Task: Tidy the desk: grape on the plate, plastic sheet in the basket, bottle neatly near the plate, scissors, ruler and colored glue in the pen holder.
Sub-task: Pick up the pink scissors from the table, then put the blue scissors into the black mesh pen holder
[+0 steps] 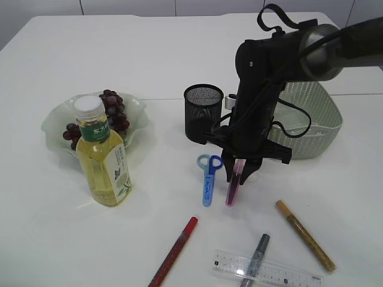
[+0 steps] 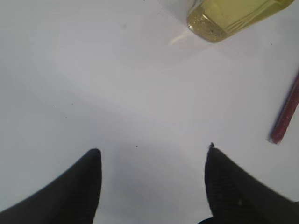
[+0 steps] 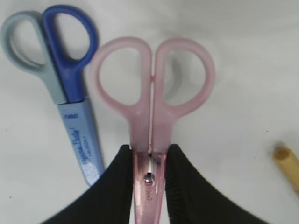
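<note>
My right gripper [image 1: 240, 172] [image 3: 149, 154] is shut on the pink scissors [image 3: 152, 93] [image 1: 233, 190], holding them just below the handles at the table's middle. Blue scissors [image 1: 207, 179] [image 3: 65, 88] lie right beside them on the left. The black mesh pen holder [image 1: 201, 111] stands just behind. Grapes [image 1: 112, 113] lie on the pale green plate [image 1: 60, 122] at the left, with the yellow bottle [image 1: 103, 156] [image 2: 229, 18] upright in front of it. A clear ruler [image 1: 266, 271] and glue pens, red [image 1: 174, 251] [image 2: 286, 114], grey [image 1: 256, 257] and gold [image 1: 304, 234] [image 3: 287, 163], lie near the front. My left gripper [image 2: 152, 151] is open over bare table.
A pale green woven basket [image 1: 311, 122] stands at the right behind my right arm. The table's far edge runs along the back. No plastic sheet is visible on the table.
</note>
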Action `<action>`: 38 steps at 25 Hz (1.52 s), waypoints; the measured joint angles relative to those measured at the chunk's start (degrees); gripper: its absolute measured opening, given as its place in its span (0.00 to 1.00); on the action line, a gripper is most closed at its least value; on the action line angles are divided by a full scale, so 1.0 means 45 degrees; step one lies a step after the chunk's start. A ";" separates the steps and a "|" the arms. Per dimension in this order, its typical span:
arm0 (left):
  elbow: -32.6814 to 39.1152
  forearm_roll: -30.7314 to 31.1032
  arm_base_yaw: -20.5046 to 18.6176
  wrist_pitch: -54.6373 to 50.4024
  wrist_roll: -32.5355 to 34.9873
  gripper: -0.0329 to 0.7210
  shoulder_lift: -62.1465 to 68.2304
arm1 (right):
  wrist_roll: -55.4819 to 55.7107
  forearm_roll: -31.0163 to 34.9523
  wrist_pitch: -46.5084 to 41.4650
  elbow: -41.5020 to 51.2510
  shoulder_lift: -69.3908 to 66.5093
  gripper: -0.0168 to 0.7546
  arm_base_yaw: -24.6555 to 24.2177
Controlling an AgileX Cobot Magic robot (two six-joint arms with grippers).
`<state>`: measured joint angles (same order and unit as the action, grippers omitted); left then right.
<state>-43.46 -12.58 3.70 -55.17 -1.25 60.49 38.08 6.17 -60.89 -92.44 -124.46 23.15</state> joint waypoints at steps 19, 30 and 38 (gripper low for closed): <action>0.0000 0.0000 0.0000 -0.0049 0.0000 0.72 0.0000 | -0.4691 0.1627 0.0119 -0.2510 0.0614 0.21 -0.0184; 0.0000 0.0022 0.0000 -0.0093 0.0000 0.72 0.0000 | -1.0839 0.5929 0.2227 -0.2900 0.0614 0.21 -0.2281; 0.0000 0.0022 0.0000 -0.0100 0.0000 0.71 0.0000 | -1.6256 0.8743 0.4054 -0.2900 0.0561 0.21 -0.2511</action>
<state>-43.46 -12.48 3.70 -55.62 -1.25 60.49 -35.08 45.52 -42.65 -105.49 -121.94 11.85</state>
